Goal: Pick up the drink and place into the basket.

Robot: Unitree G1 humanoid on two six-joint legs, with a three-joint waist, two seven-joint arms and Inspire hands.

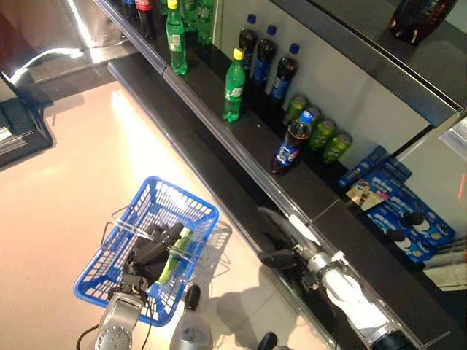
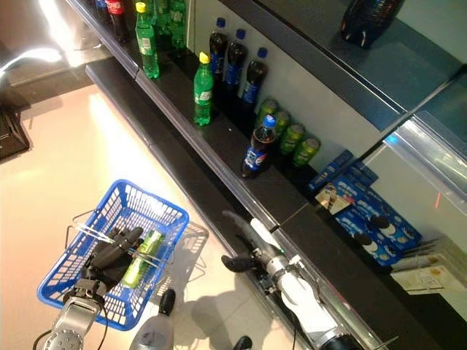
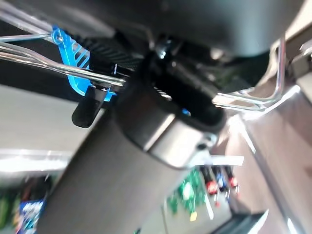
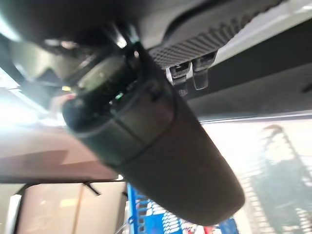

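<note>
Drink bottle (image 2: 143,258), green, lies on its side inside our blue basket (image 2: 162,206), which hangs nearest to us at the lower left. Its long axis runs from the near end of the basket toward the far end, slanting a little to our right as it goes; which end carries the cap we cannot tell. Our left hand (image 2: 111,254) is just beside the bottle, dark fingers curled round the wire handles (image 1: 122,222) of the basket, so it grips them. In the left wrist view a wire loop and part of the blue basket show past the hand's bulk.

Farther out and to the right, our right hand (image 2: 248,248) hangs over the floor by the shelf edge, fingers straight and slack, thumb apart, holding nothing.

Beyond it runs the dark shelf (image 2: 219,142). On it we see a cola bottle (image 2: 257,148) with a blue cap standing upright, green cans (image 2: 293,138) behind it, blue boxes (image 2: 365,215) to the right, and farther along a green bottle (image 2: 203,90) with a yellow cap, then three dark bottles (image 2: 235,57) against the back wall.
</note>
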